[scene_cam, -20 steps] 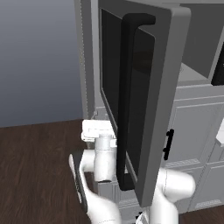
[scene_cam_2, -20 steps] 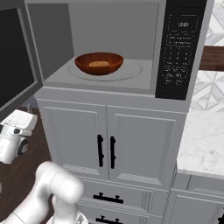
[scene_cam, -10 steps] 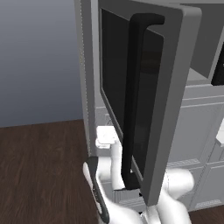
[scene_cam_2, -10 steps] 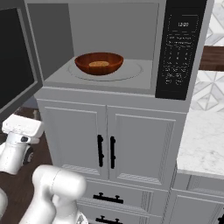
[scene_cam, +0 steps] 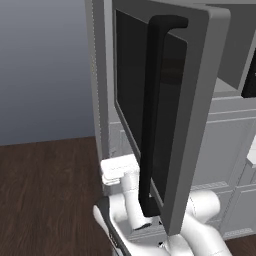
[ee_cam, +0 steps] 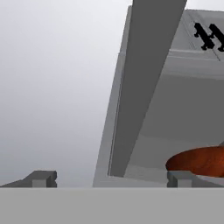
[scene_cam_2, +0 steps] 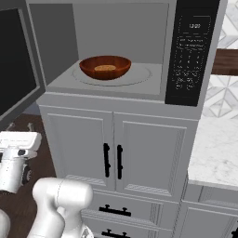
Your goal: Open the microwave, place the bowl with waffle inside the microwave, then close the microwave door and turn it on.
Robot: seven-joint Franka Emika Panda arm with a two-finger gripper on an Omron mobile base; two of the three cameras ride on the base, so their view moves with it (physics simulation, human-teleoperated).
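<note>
I see the round reddish-brown bowl (scene_cam_2: 105, 67) upright inside the grey microwave (scene_cam_2: 139, 51), its grey-framed dark-glass door (scene_cam: 165, 110) swung wide, long black handle (scene_cam: 152, 115) vertical, my gripper (ee_cam: 109, 179) spread empty below the door.

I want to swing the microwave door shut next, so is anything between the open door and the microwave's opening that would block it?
Nothing visible blocks it. The bowl sits well inside the microwave, behind its front edge, and the microwave door stands wide open. The open gripper is low by the door's edge, holding nothing.
</note>
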